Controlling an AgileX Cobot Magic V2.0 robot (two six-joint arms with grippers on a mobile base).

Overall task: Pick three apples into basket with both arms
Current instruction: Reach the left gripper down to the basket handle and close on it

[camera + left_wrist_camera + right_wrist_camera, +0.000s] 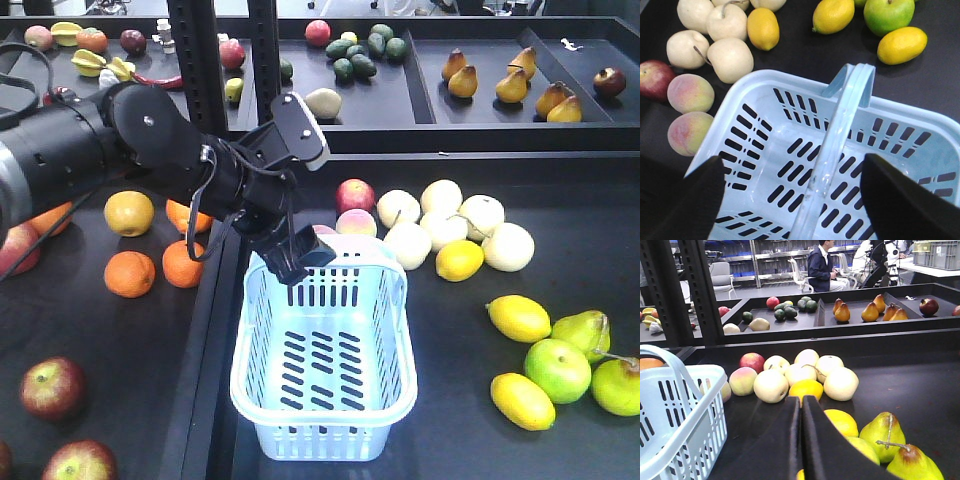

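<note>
The pale blue-white slotted plastic basket [322,440] stands on the black table [470,330], and nothing is seen inside it. To the left of the basket, well apart from it, a round dark red apple [52,388] is seen with a second apple [80,462] just beside it. A third cannot be made out with certainty.

The left arm's black tool [297,262] is held wide open above the basket's far end, with the basket's loop handle [840,130] running between its fingers. The right arm's black tool [801,435] is pressed closed on nothing, low over the table to the right of the basket.

The apples are judged firm, fairly heavy, smooth-skinned and apt to roll. Each is best taken from above across its widest part, with moderate pressure so that bruising is avoided. The basket is judged light and easily pushed.
</note>
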